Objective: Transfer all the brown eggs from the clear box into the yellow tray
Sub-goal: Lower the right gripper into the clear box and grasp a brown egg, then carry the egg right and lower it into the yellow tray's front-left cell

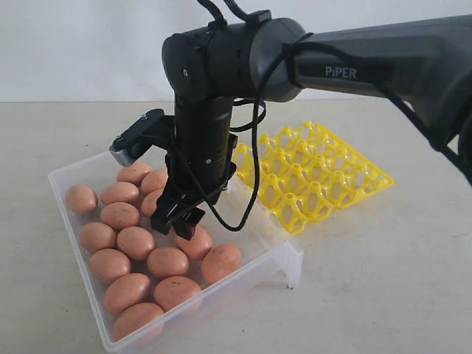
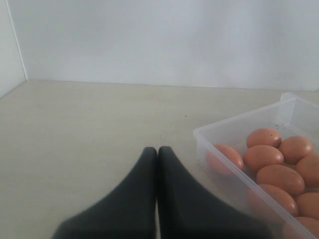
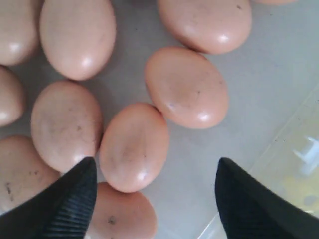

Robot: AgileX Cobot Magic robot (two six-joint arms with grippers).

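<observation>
Several brown eggs lie close together in the clear box at the front left. Behind it to the right stands the yellow tray, its cups empty. My right gripper points down into the box near its tray-side wall. In the right wrist view the right gripper is open just above the eggs, with nothing held and one egg lying beside one fingertip. My left gripper is shut and empty over bare table, beside the clear box and its brown eggs.
The right arm reaches in from the upper right, above the tray. A black cable loops down from it in front of the tray. A white wall rises behind the beige table.
</observation>
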